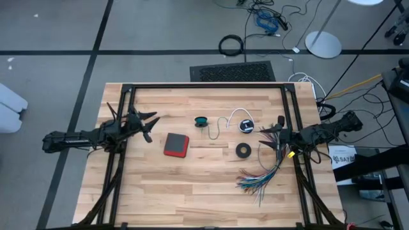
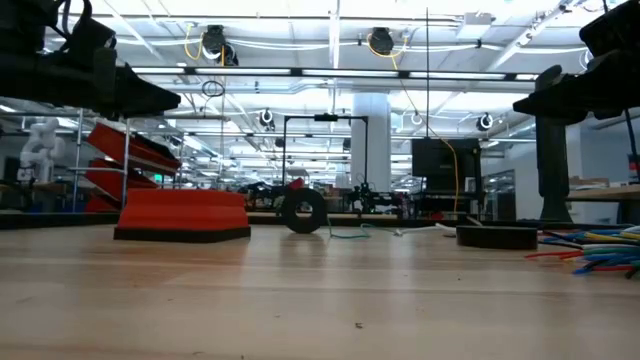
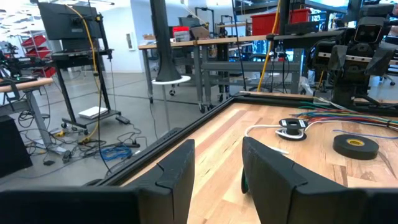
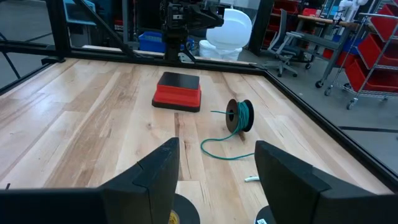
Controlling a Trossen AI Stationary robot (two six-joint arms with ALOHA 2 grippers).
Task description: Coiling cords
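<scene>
The table [image 1: 160, 191] holds two cords: one teal cord [image 1: 206, 124] on a small spool at the centre of the high view, and one white cord [image 1: 231, 118] joined to a single round black-and-white piece [image 1: 246, 126] just right of it. There is one red box [image 1: 176, 145], one black tape ring [image 1: 243, 150], and one bundle of coloured wires [image 1: 261, 178] at lower right. Two arms reach in, with one left gripper [image 1: 148, 127] and one right gripper [image 1: 266, 137].
</scene>
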